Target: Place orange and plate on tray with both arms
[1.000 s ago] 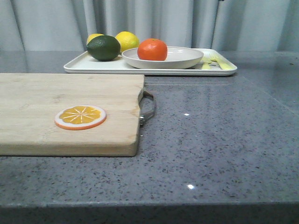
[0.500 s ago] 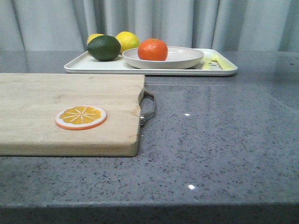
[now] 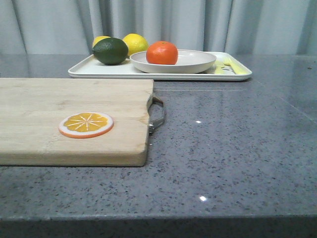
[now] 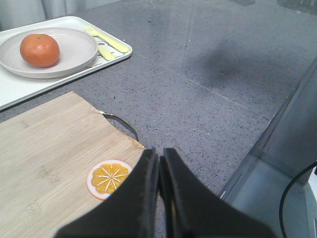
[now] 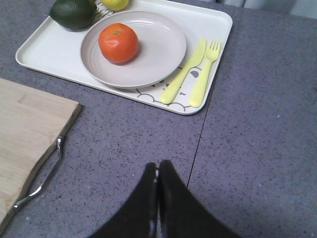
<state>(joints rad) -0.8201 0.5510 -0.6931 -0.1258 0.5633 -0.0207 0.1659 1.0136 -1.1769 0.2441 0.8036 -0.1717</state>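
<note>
Orange [image 3: 161, 52] resting on plate [image 3: 195, 63], plate on tray [image 3: 89, 69] at far side of bench [image 3: 233, 144]; left claw [image 4: 159, 166] and right claw [image 5: 157, 173] both closed, empty.

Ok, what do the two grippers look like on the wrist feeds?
Both look alike: the left gripper and the right gripper each show two plain, smooth black fingers tapering to narrow tips. No markings or cables show on them, and neither arm shows in the front view.
</note>
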